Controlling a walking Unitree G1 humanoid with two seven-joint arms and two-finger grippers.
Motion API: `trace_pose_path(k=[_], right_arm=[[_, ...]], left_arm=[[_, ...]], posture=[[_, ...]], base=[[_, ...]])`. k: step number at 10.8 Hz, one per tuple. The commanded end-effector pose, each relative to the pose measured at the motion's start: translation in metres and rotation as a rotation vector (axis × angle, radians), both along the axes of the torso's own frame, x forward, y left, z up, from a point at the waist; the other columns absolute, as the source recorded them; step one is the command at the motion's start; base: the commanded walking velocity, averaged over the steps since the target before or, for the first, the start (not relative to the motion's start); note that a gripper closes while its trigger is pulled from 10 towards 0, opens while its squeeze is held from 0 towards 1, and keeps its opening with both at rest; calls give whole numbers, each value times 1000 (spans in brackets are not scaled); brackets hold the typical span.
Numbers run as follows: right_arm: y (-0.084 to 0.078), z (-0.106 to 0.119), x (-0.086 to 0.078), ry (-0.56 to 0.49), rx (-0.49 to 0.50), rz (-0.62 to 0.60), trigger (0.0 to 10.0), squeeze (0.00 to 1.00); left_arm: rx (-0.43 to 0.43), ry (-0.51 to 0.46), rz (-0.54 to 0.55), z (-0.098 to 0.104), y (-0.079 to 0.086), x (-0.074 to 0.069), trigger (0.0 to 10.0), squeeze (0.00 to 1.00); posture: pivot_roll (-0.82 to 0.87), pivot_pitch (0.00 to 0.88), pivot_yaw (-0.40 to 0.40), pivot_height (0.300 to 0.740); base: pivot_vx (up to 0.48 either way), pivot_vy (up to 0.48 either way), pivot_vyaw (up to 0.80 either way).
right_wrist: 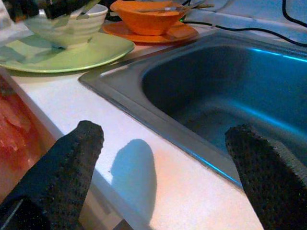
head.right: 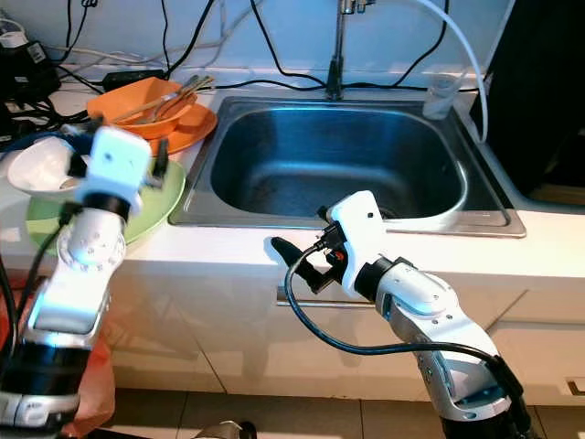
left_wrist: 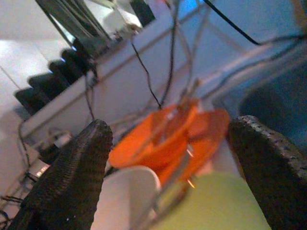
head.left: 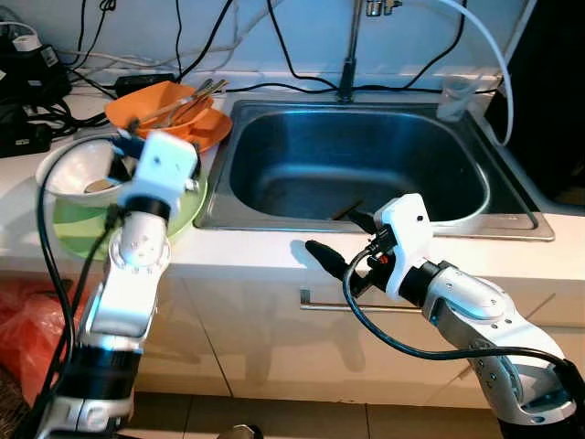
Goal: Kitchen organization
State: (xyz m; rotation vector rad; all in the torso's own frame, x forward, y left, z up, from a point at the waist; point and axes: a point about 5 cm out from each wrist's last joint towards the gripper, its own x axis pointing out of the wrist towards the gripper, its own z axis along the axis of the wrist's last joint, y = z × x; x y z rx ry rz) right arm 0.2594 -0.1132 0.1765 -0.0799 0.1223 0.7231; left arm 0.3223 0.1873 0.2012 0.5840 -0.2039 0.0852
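Black-fingered right gripper (head.left: 340,249), spread wide and empty, is at the counter edge (right_wrist: 158,191) before the sink (head.left: 356,165). Left gripper (left_wrist: 172,163), equally agape, approaches the white bowl (head.left: 78,169) on the green plate (head.left: 183,215); closing on its rim likely follows. Orange dishes (head.left: 169,114) lie beyond.

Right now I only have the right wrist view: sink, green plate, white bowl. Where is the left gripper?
Observer: The left gripper is over the white bowl, fingers apart.
Operator: Is the sink empty?
Observer: The sink has a dark, thin item on its floor near the front wall; I cannot tell what it is.
Operator: What is behind the orange bowl?
Observer: Black cables run along the wall behind the orange bowl.
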Motion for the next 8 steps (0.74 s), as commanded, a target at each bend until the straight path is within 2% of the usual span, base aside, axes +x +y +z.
trace_pose_path(k=[1,3,8], right_arm=[[1,3,0,-4,3,16,10000,0],[0,6,-2,36,58,39,10000,0],[1,3,-3,46,35,47,10000,0]], left_arm=[[13,33,-4,-4,2,0,10000,0],[46,101,4,-17,10,-1,10000,0],[80,141,14,-21,18,3,10000,0]], posture=[[66,25,26,740],[67,28,15,740],[69,37,13,740]], base=[[0,0,0],[0,0,0],[0,0,0]])
